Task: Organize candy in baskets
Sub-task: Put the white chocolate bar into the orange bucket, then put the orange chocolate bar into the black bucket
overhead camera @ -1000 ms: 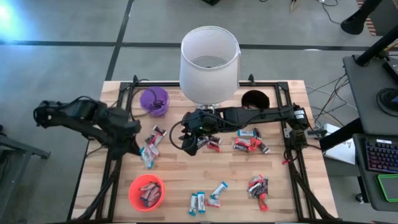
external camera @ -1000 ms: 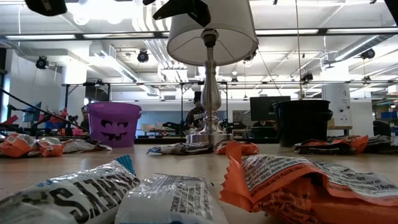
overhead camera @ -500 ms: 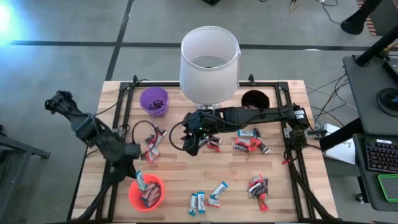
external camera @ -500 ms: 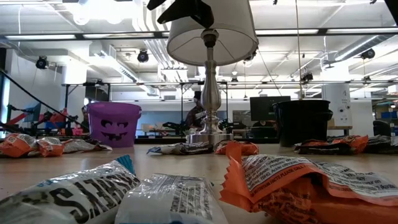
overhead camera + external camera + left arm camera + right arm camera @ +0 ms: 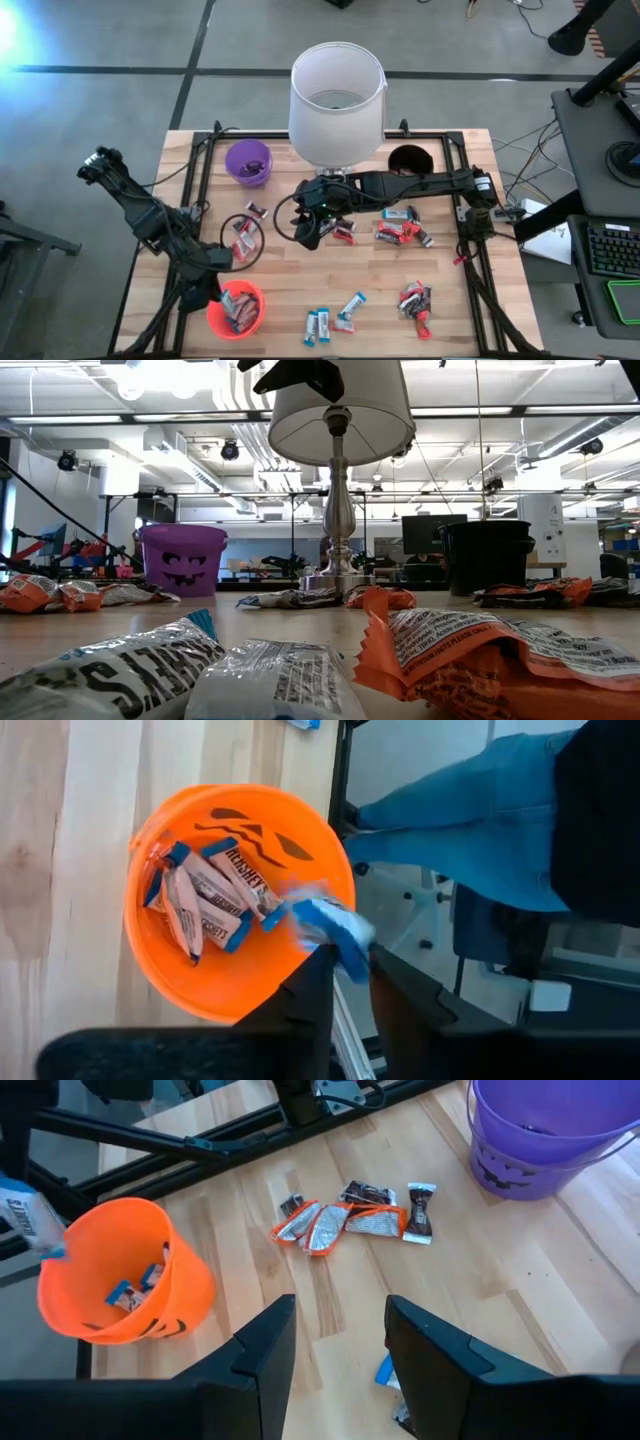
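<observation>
Left pincer [image 5: 345,982] poised directly above the orange basket [image 5: 180,982], narrowly parted around a blue-and-white bar [image 5: 330,925], apparently just letting go; bar's long axis angled down toward the rim. Similar blue-and-white bars [image 5: 205,905] inside. Right pincer [image 5: 335,1335] open, mid-surface, nothing held.
</observation>
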